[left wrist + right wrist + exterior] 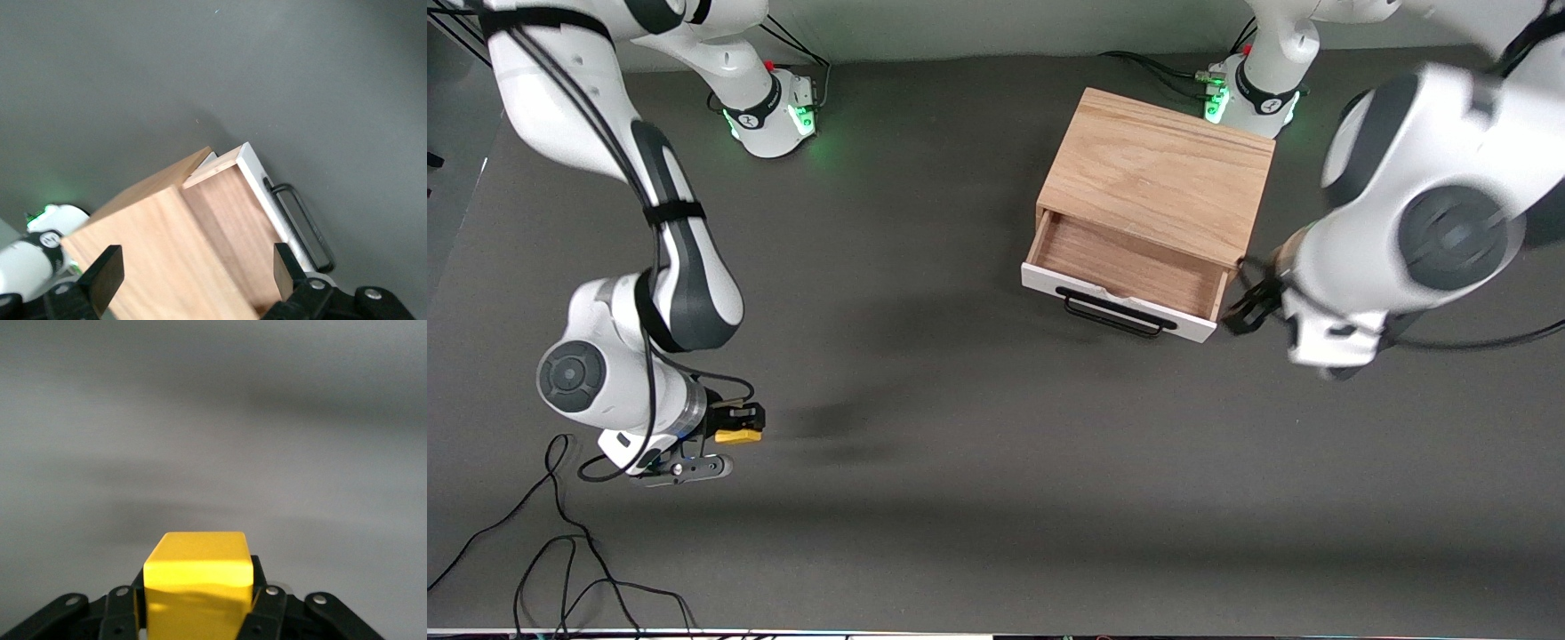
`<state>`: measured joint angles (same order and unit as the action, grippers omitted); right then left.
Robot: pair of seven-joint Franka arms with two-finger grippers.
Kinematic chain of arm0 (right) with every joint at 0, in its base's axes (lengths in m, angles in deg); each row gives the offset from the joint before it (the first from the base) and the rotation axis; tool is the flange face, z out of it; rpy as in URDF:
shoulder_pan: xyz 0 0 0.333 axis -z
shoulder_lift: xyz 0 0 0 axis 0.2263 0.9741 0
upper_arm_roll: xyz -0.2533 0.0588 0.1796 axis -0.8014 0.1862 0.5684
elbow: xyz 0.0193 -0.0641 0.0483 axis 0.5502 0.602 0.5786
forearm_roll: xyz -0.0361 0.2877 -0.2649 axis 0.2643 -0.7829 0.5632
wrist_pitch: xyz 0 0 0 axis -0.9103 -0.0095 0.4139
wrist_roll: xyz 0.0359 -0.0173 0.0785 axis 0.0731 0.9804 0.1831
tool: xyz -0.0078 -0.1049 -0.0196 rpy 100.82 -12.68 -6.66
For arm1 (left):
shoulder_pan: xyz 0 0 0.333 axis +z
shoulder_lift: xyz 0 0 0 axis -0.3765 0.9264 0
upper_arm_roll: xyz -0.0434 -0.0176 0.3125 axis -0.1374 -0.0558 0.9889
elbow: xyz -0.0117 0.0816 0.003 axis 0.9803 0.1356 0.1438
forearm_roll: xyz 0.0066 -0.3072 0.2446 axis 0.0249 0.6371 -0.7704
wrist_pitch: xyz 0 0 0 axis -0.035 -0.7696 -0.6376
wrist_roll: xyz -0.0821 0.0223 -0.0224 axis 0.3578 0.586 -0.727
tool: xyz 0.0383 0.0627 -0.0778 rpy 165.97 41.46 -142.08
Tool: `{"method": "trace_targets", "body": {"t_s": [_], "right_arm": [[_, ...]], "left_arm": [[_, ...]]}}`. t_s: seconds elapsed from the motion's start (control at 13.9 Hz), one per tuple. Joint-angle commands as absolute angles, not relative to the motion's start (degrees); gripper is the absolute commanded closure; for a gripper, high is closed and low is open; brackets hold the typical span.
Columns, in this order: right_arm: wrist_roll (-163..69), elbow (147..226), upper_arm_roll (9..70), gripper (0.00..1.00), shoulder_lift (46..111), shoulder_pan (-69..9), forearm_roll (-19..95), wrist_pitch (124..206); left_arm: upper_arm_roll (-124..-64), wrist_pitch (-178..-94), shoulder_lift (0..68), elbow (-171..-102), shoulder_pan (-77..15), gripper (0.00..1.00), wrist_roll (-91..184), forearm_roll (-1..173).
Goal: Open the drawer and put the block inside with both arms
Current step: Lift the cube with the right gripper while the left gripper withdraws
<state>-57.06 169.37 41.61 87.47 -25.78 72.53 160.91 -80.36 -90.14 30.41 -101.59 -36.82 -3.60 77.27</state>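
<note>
With the drawer (1129,267) already open, we hold the block (738,436) pinched in the right tool (734,436) over the tabletop (960,498), the left tool (1249,307) wide beside the drawer, so next we carry the block toward two o'clock over the drawer.

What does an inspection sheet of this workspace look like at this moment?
Surface: dark grey table, bare apart from the items below.
Job's things: drawer pulled open, nothing visible inside; wooden cabinet toward the left arm's end; yellow block held off the table.
Clutter: nothing seen.
Grippers: right pincer shut on the block, over the right arm's end; left pincer open, beside the drawer.
Cables: black loose cables on the table near the front camera.
Surroundings: pale wall along the bases.
</note>
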Motion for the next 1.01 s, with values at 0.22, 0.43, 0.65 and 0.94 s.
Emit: {"method": "trace_targets", "body": {"t_s": [0.22, 0.43, 0.65, 0.94], "right_arm": [[-75.81, 153.70, 41.35, 0.81, 87.80, -36.61, 65.99, 144.94], [-89.94, 150.00, 41.35, 0.82, 88.41, -44.96, 66.07, 145.10], [-101.56, 146.92, 41.35, 0.82, 90.86, -53.22, 66.16, 147.28], [-113.88, 146.74, 41.26, 0.82, 95.17, -62.46, 66.60, 156.06]], "left_arm": [[-80.21, -92.40, 21.01, -108.33, -36.45, 0.00, 16.46, 73.43], [-80.21, -94.52, 19.69, -108.33, -34.08, 0.00, 24.62, 73.43], [-80.22, -94.70, 19.25, -108.33, -31.09, 0.00, 30.62, 73.43], [-80.39, -96.54, 19.16, -108.51, -26.88, 0.00, 35.81, 74.48]]}}
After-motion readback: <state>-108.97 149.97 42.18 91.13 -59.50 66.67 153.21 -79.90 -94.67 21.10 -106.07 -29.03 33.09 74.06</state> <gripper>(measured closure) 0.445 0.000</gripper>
